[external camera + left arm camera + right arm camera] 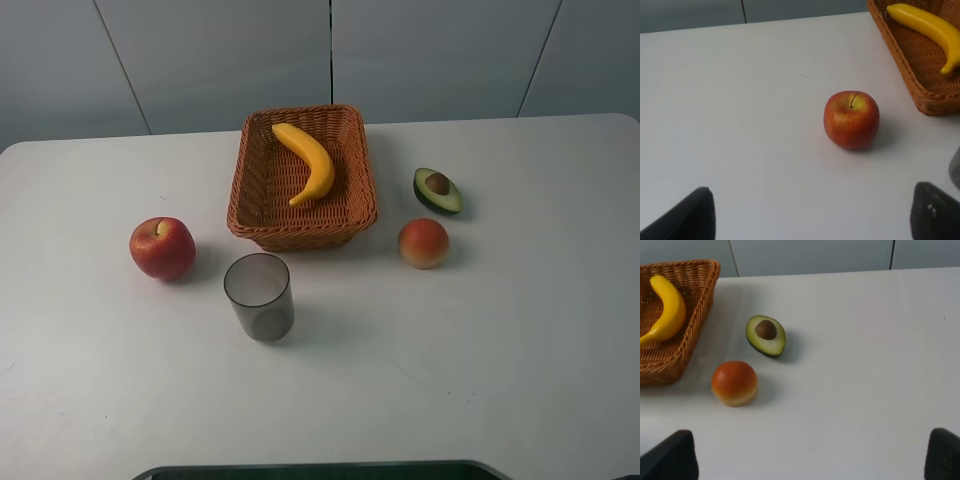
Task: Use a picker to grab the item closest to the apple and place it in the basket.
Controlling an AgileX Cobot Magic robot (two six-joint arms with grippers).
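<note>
A red apple sits on the left of the white table. Close to its right stands a grey see-through cup, upright and empty; only its edge shows in the left wrist view. Behind it is a brown wicker basket holding a yellow banana. My left gripper hovers open short of the apple, fingers wide apart and holding nothing. The right gripper is open too. Neither gripper shows in the exterior view.
Right of the basket lie a halved avocado and an orange-red round fruit. A dark part of the robot base lines the table's near edge.
</note>
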